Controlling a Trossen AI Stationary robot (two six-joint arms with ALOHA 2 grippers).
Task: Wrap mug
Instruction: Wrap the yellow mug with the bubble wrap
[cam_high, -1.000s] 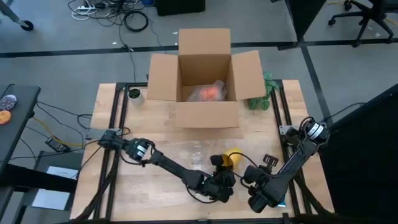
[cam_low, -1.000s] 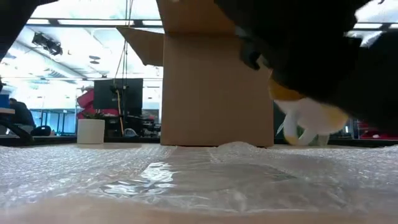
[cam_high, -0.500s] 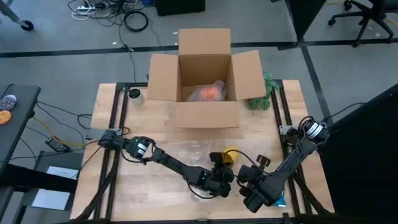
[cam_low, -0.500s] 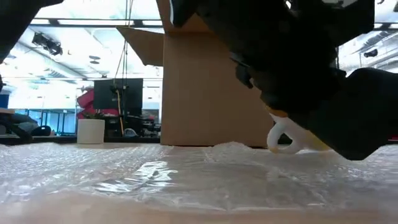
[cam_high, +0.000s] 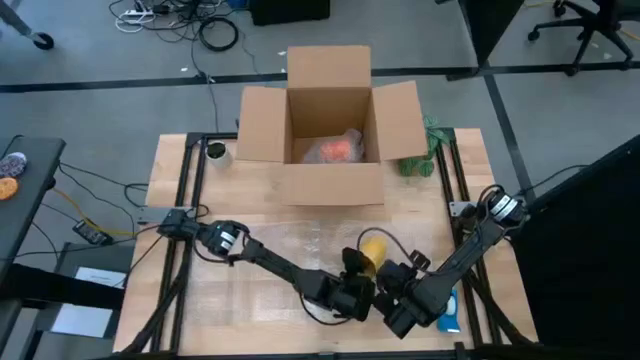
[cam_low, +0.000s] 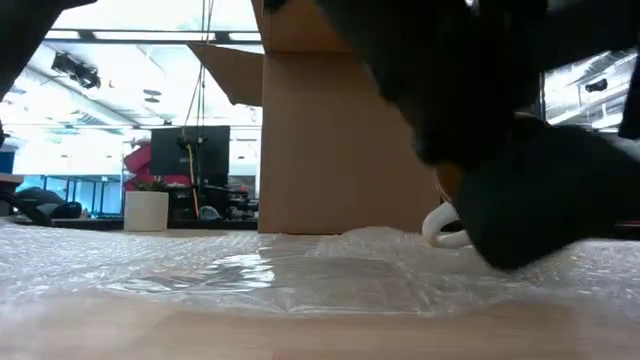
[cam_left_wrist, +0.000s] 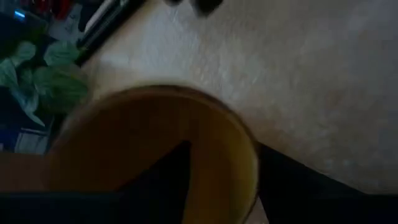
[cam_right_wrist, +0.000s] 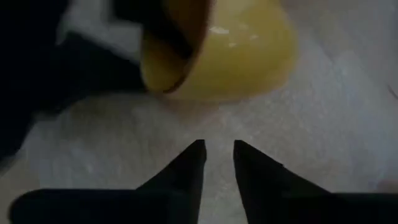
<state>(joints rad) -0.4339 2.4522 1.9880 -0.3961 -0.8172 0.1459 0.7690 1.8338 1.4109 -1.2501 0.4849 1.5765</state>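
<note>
While the left gripper (cam_high: 356, 268) pins the mug (cam_high: 372, 246) at the near middle of the table (cam_high: 175, 300), the right gripper (cam_high: 392, 282) closes in from just beside it. The mug, yellow with a white handle, lies tipped on its side on a sheet of clear bubble wrap (cam_high: 300, 245), well short of the open cardboard box (cam_high: 330, 185) at the far edge.

The left wrist view shows 1 dark finger inside the mug's mouth and 1 outside, clamped on the wall. That hold probably keeps the cup from rolling while the sheet is worked.

In the right wrist view the right gripper (cam_right_wrist: 217, 152) points at the wrap just below the mug (cam_right_wrist: 224, 50), its 2 fingers drawn nearly together with only a slim gap. Whether any film is caught between them cannot be told. The low approach suggests it is there to lift an edge of the sheet over the cup.

An orange bundle (cam_high: 335, 150) already sits in the box, seemingly wrapped. This mug is still bare, so the wrapping looks barely begun.
</note>
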